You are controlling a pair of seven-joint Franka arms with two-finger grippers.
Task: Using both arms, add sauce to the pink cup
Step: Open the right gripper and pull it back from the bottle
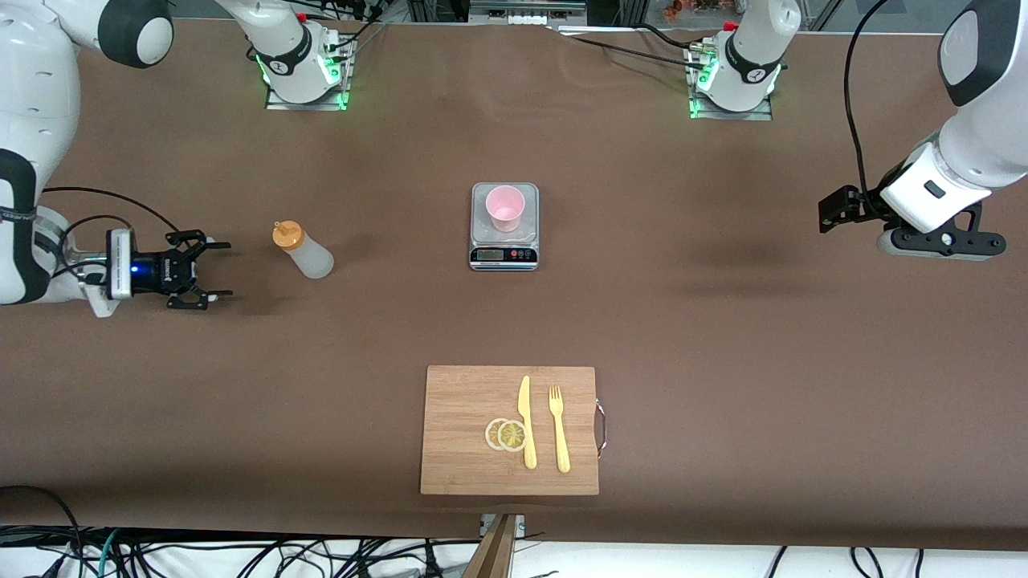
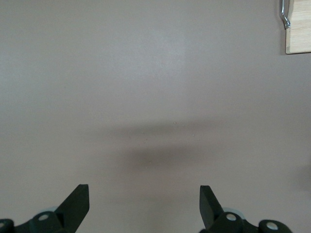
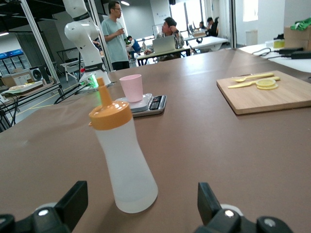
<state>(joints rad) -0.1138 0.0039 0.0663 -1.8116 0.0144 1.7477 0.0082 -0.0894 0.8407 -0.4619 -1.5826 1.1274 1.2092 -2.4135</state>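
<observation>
Standing upright on the desk point(image 1: 723, 321), sauce point(image 1: 303, 250) faces the right end effector point(image 1: 210, 274), fingers apart; left end effector point(image 2: 144, 204) likewise apart over bare desk, waiting.

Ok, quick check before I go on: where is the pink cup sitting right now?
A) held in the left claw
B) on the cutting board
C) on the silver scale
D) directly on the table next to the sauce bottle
C: the pink cup stands upright on the silver scale mid-table, apart from the sauce bottle and both open claws.
</observation>
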